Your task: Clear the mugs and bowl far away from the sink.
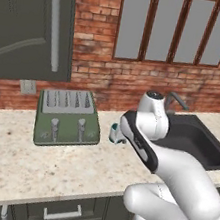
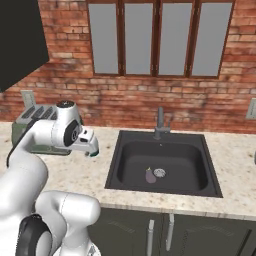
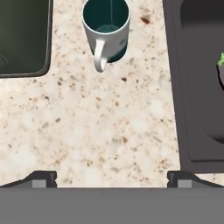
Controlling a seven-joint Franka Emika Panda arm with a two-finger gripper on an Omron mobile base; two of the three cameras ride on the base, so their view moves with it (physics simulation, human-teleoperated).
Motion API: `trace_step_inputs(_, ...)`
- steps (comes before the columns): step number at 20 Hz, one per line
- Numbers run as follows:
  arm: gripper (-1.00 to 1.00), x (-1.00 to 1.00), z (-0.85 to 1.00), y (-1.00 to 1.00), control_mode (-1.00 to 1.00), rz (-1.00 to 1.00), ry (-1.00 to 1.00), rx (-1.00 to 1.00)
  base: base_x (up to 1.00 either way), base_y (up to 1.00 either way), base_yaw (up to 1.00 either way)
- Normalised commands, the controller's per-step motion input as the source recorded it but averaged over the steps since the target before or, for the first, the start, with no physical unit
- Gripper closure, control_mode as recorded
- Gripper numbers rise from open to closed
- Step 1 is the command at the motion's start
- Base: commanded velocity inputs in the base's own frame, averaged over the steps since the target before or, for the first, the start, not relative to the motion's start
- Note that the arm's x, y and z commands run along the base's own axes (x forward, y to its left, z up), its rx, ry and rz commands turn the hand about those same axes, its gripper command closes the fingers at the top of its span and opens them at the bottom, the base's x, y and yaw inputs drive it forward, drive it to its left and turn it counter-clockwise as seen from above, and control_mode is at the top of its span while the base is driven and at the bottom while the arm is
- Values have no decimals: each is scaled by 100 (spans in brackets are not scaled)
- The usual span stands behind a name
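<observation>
My tool (image 3: 112, 177) is fully open, holding nothing, above the desk (image 3: 109, 127). The white mug with teal lining (image 3: 106, 30) stands upright on the desk between the toaster (image 1: 68, 117) and the sink (image 2: 162, 162), handle toward me. Risk: descending off-centre, a fingertip hits the rim or handle and tips the mug. Count: one mug, one toaster, one sink, one eggplant (image 2: 150, 176) in the basin.
</observation>
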Motion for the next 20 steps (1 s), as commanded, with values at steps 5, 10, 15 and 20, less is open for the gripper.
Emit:
trace_step_inputs(5, -100, 25, -19, 0, -100, 0, -6, 0, 0, 0, 0)
trace_step_inputs(10, -100, 14, -15, 0, -100, 3, -6, 0, 0, 0, 0)
trace_step_inputs(15, -100, 13, -14, 0, -100, 4, -3, 3, 0, 0, 0)
trace_step_inputs(20, -100, 16, -10, 0, -100, 3, -1, 3, 0, 0, 0)
